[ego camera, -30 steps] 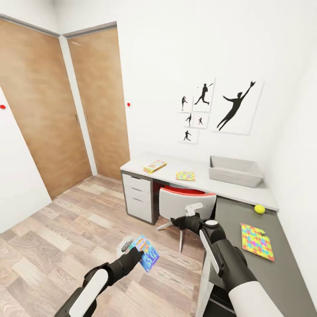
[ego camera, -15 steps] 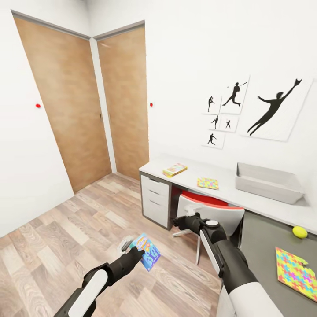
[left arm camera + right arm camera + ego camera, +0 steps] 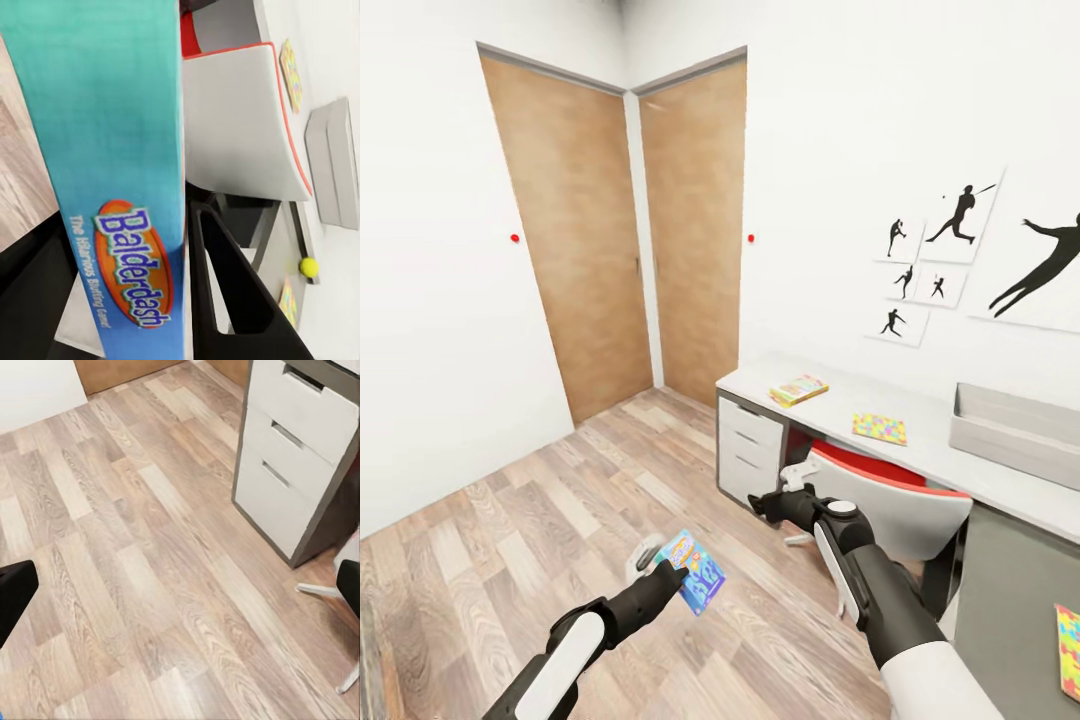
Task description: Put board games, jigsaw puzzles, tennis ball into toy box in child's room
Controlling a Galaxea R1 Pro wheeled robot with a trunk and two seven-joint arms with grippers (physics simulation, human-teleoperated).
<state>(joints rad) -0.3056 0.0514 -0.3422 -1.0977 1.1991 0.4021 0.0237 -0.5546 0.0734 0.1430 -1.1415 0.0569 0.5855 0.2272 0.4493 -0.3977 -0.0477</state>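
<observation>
the left tool [image 3: 660, 568] pinches a blue board game [image 3: 693, 584] over the floor; the right tool [image 3: 772, 503] hangs spread, empty; another game [image 3: 798, 389] and a puzzle [image 3: 880, 428] lie on the tabletop [image 3: 940, 425], outside the toy box [image 3: 1015, 432]; most work seems left.

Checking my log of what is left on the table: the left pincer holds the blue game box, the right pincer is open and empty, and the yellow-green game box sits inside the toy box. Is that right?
Not quite. The yellow-green game box lies on the pale table top near its door end, apart from the toy box, as the head view shows. The rest holds: the left pincer holds the blue game box, and the right pincer is open and empty.
</observation>
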